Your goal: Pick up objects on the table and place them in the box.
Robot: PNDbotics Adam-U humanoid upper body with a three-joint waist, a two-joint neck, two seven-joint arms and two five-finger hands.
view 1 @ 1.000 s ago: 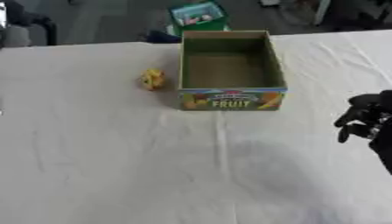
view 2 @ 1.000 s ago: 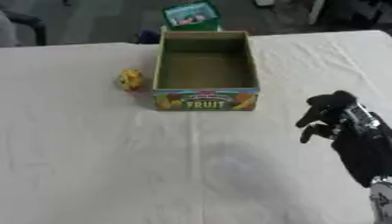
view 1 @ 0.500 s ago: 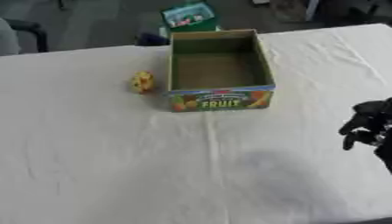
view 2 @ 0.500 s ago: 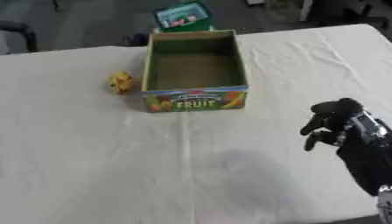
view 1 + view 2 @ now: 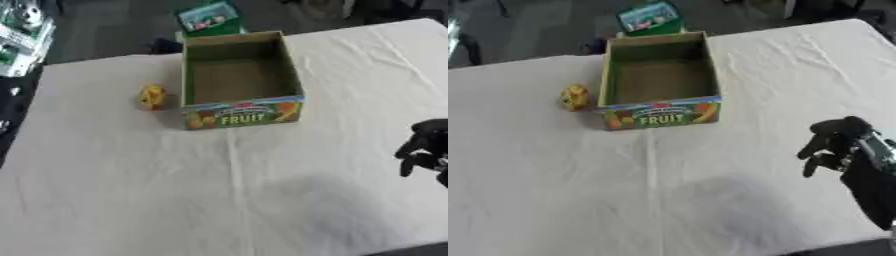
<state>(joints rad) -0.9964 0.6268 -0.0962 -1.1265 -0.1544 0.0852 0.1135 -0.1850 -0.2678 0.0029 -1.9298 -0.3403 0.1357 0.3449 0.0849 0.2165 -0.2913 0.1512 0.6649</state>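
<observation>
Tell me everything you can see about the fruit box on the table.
The box is an open-topped rectangular carton, apparently cardboard, with a plain dull green-brown inside that looks empty. Its near wall carries a colourful printed panel reading FRUIT, with fruit pictures. It stands upright on the white cloth, toward the far side, slightly askew. A small yellow object lies just off its left wall; whether they touch is unclear. No hand touches it.

The cloth (image 5: 262,200) over the table was plain white. The box (image 5: 658,114) was dull olive-brown inside, and its front bore a bright band of green, red and orange fruit pictures with "FRUIT" in yellow letters. A small yellow thing (image 5: 575,97) with orange flecks lay beside it. The hand (image 5: 837,145) was black. A green carton (image 5: 649,17) with a pale label lay beyond the table.
</observation>
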